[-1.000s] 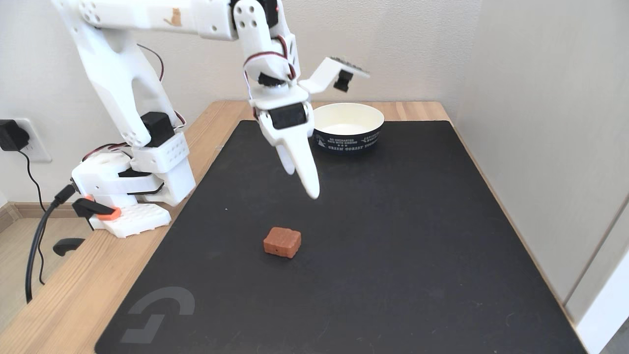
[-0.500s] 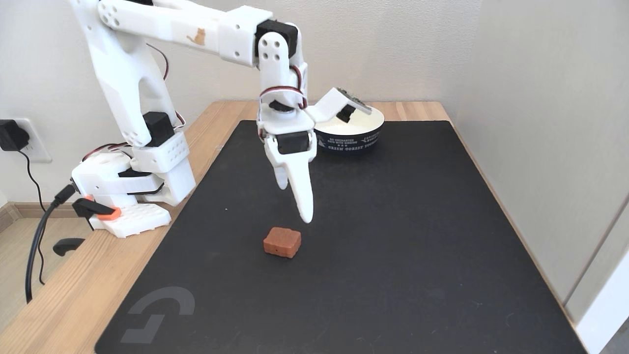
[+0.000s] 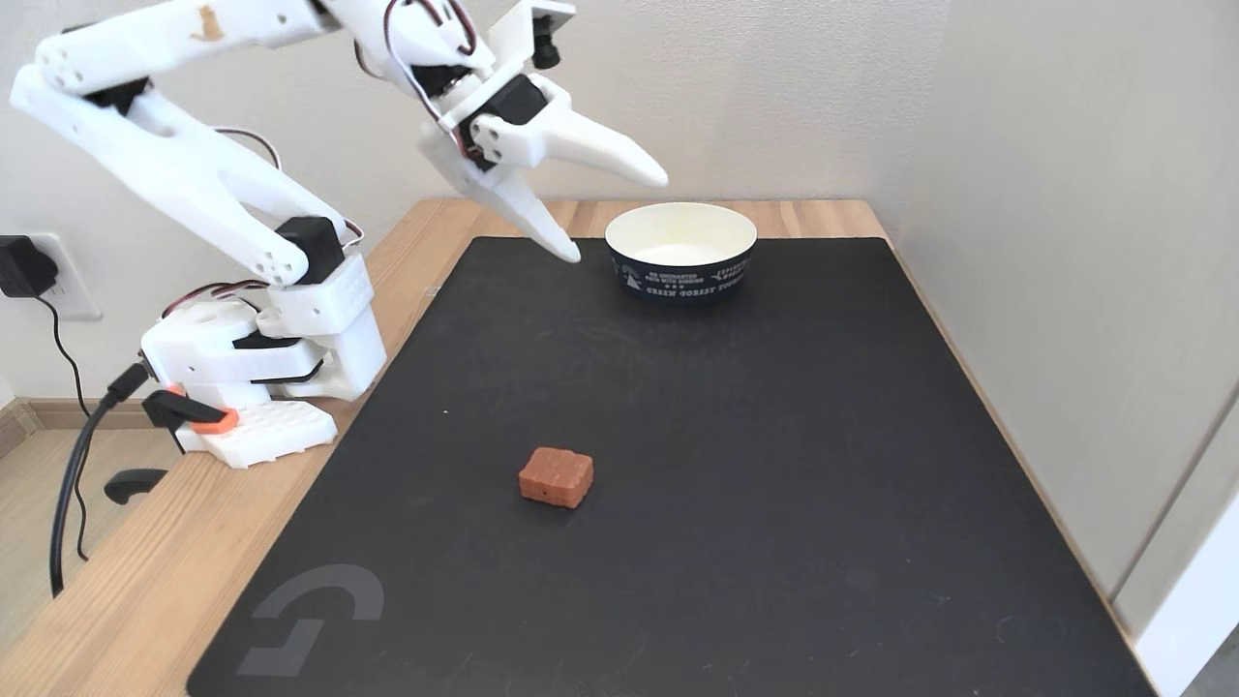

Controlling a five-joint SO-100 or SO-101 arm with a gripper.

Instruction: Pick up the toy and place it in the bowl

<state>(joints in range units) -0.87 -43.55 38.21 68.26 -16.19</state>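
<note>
Two fingers of the gripper (image 3: 617, 219) gape wide, empty, high near the paper bowl (image 3: 680, 254), so it should descend squarely over the brick-like toy (image 3: 556, 476) lying well apart on the black mat (image 3: 774, 465).

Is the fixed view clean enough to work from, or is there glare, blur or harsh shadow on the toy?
Fixed view: even, soft daylight; the toy is sharp with only a faint shadow on the matte black mat; no glare there; the bowl interior is bright but its rim reads clearly; the open gripper shows crisp, no motion blur.
</note>
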